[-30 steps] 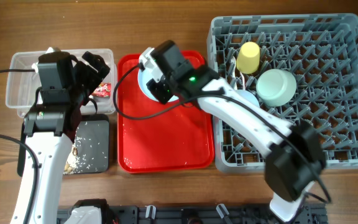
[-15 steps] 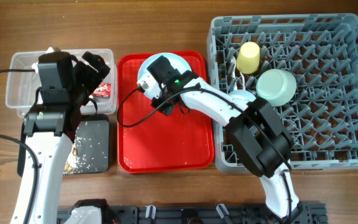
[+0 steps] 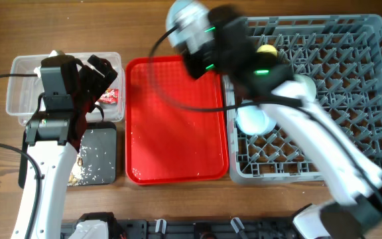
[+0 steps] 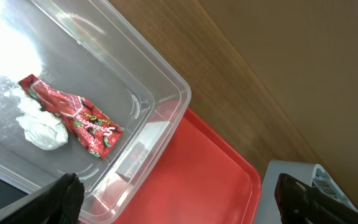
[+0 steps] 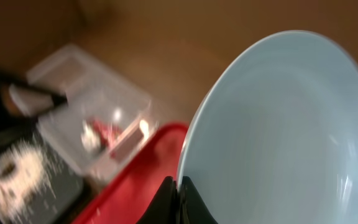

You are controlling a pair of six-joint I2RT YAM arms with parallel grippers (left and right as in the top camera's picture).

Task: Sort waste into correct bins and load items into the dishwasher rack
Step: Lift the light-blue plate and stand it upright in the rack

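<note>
Near the front-left corner of the tabletop lies a shallow black rectangular tray [image 3: 105, 141]. White rice-like crumbs [image 3: 95, 161] are scattered over it, and the left arm covers its left side. To its right a large red plastic tray [image 3: 174, 126] sits between the black tray and the large square blue-grey plastic dishwasher rack [image 3: 350, 139], which fills the right side of the tabletop.

Inside the rack, a small pale blue bowl [image 3: 254, 119] rests close to the left wall. Further back, a mint-green bowl [image 3: 305, 85] and a small yellow cup [image 3: 266, 49] show only in part behind the blurred right arm.

Behind the black tray, toward the far-left corner, stands a clear plastic rectangular tub [image 3: 18, 73]. At its right end a crinkled red-and-clear plastic wrapper [image 4: 73, 116] and a small crumpled white tissue [image 4: 42, 129] lie touching each other. The left gripper [image 4: 178, 193] hovers over that end, its fingers [image 4: 58, 202] spread wide and holding nothing.

Farthest back, by the far edge, the right gripper [image 5: 179, 198] is clamped on the rim of a pale blue round plate [image 5: 278, 137]. The plate is held clear of the tabletop and steeply tilted. The arm is smeared by motion over the far end of the red tray and the rack's far-left corner.
</note>
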